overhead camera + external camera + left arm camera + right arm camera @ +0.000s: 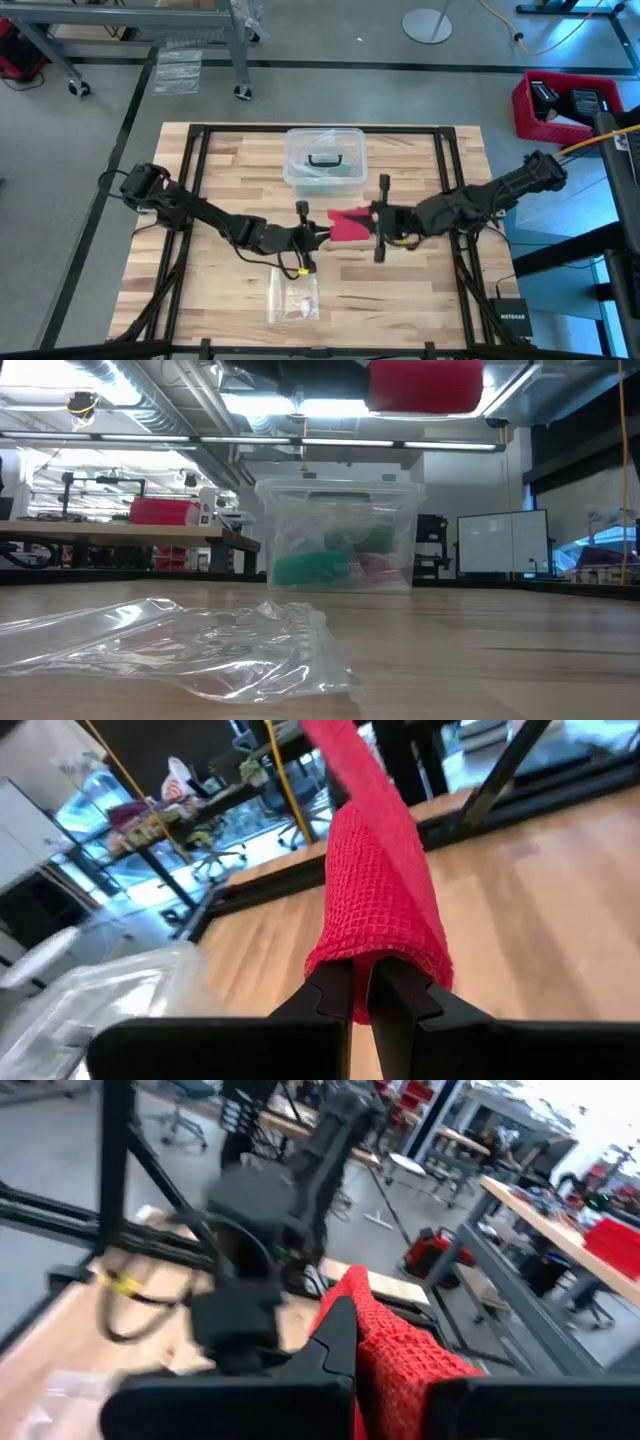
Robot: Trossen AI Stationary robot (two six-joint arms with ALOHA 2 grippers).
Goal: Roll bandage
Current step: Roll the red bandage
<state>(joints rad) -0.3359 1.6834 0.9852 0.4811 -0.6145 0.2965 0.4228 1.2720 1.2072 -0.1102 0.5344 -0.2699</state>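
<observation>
The red bandage [348, 225] hangs in the air over the middle of the table, stretched between my two grippers. In the low view it shows as a red mass [425, 385] high above the tabletop. My left gripper [322, 236] comes from the table's left and is shut on the bandage's left end [375, 890]. My right gripper [370, 220] comes from the right and is shut on its right end [400, 1365]. My left gripper pinches the bunched left end of the bandage [365, 960] between its two fingers [330, 995], several layers gathered together. The fingers come about level from the table's left. The bandage is lifted clear and runs away from the fingers toward my other gripper. My right gripper holds the bandage's right end [372, 1325], bunched red mesh lying against its one visible finger [335, 1345]; the cloth hides the other finger. It comes about level from the table's right. The bandage is clear of the table.
A clear plastic box [323, 158] with a black handle stands just beyond the grippers, with green and red things inside [320, 568]. A small clear plastic bag [293, 295] lies on the wood near the front edge. A black frame [195, 200] borders the tabletop.
</observation>
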